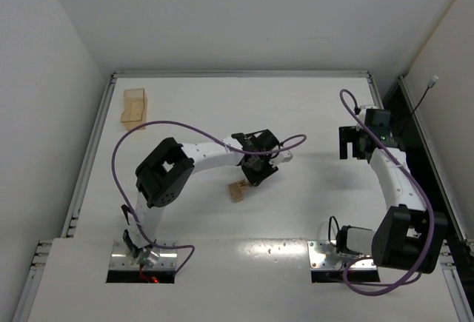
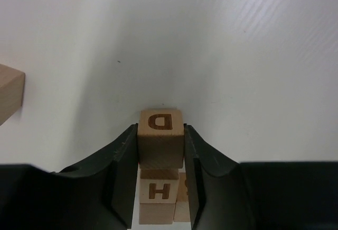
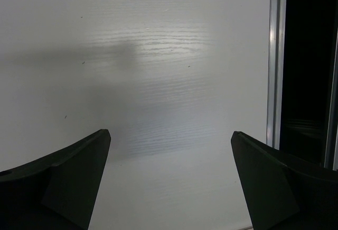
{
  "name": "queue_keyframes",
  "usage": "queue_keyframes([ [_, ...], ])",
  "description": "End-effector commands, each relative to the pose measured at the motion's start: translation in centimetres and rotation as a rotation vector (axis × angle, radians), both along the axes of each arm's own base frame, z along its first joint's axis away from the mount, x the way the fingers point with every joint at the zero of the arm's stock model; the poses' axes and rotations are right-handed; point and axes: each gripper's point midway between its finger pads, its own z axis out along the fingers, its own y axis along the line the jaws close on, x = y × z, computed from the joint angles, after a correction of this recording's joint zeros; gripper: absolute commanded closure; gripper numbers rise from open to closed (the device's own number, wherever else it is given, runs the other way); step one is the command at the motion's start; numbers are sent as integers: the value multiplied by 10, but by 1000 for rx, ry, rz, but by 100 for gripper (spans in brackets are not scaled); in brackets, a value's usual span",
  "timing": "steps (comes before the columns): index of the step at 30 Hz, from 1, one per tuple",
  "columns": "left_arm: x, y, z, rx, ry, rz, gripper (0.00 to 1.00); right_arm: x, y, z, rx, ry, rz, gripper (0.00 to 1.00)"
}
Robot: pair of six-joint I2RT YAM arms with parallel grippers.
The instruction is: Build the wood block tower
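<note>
My left gripper [image 2: 161, 129] is shut on a tan wood block marked D [image 2: 161, 144]. It holds the block at table level beside a block marked H [image 2: 158, 190]; I cannot tell whether the two touch. Another marked block [image 2: 184, 201] stands against the H block's right side. In the top view the left gripper [image 1: 250, 175] is just above and right of the tan blocks [image 1: 237, 191] at the table's middle. My right gripper [image 3: 170, 133] is open and empty over bare table; it shows at the right side in the top view [image 1: 346, 144].
A larger tan wooden piece [image 1: 134, 107] sits at the far left corner; the edge of another, smaller block shows in the left wrist view [image 2: 10, 95]. A metal rail [image 3: 273, 55] and a dark gap run along the table's right edge, close to the right gripper.
</note>
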Motion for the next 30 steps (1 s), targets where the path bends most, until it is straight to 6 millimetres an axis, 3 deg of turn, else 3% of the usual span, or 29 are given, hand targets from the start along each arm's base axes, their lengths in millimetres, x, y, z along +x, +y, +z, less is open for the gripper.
queue_keyframes([
  [1,7,-9,14,-10,-30,63,100,11,0,14,11,-52,-4,5],
  [3,7,-3,18,2,-27,128,100,11,-2,11,19,-44,-7,5],
  [6,11,-8,42,-34,-23,258,100,11,-2,14,19,-44,-7,5],
  [9,27,-8,73,-79,-63,517,100,13,2,16,42,-50,0,5],
  [11,36,-17,99,-142,-86,572,100,14,5,16,58,-54,2,5],
  [14,44,-23,120,-189,-111,612,100,15,12,18,79,-69,3,5],
  [15,44,-18,114,-157,-105,643,100,16,14,18,88,-71,10,5],
  [17,59,-15,120,-159,-150,707,100,16,16,20,104,-72,8,5],
  [21,71,-12,126,-170,-145,788,100,16,18,19,119,-66,6,5],
  [30,102,1,112,-150,-166,931,100,18,25,22,164,-77,2,6],
])
